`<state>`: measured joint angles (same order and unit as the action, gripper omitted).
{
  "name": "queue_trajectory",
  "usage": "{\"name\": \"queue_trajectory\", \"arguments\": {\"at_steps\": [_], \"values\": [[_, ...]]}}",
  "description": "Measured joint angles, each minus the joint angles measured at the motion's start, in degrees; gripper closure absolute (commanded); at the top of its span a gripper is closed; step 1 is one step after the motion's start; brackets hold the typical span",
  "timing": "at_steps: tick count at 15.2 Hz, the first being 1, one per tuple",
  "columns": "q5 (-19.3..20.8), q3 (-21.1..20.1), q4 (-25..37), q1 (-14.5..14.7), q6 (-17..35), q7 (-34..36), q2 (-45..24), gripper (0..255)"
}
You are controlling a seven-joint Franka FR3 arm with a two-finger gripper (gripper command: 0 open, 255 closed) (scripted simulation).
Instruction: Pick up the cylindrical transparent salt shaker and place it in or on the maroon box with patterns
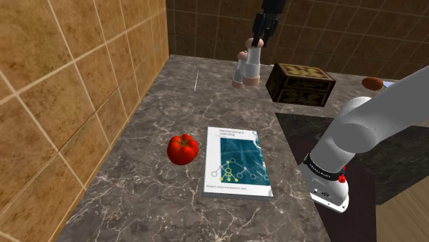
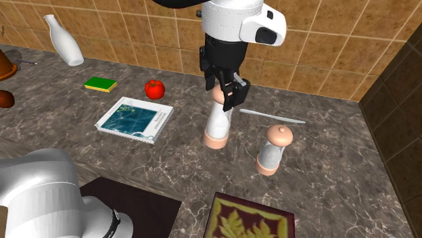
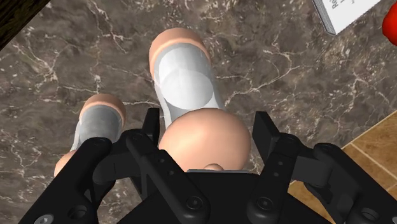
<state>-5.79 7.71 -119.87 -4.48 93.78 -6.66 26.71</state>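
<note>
You have the gripper [image 3: 207, 127] directly over the salt shaker [image 3: 184, 83], its two black fingers [image 3: 151, 130] open on either side of the rounded peach cap, not yet gripping it. The shaker's clear body stands below the gripper [image 2: 226, 94] on the marble counter [image 1: 158, 110]. A second shaker [image 2: 272, 150] stands upright just beside the first one, apart from the fingers. The maroon patterned box [image 1: 300, 82] sits near the gripper [image 1: 256, 41], to the shoulder view's right of it. A book [image 1: 237, 161] and a tomato [image 1: 183, 149] lie well apart from the gripper, toward the stand end of the counter.
</note>
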Motion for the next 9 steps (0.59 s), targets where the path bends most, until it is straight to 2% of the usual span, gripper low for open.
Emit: {"name": "queue_trajectory", "arguments": {"at_steps": [9], "values": [[-0.2,0.0,8.5,0.2,-6.8,0.9,-1.7,255]]}}
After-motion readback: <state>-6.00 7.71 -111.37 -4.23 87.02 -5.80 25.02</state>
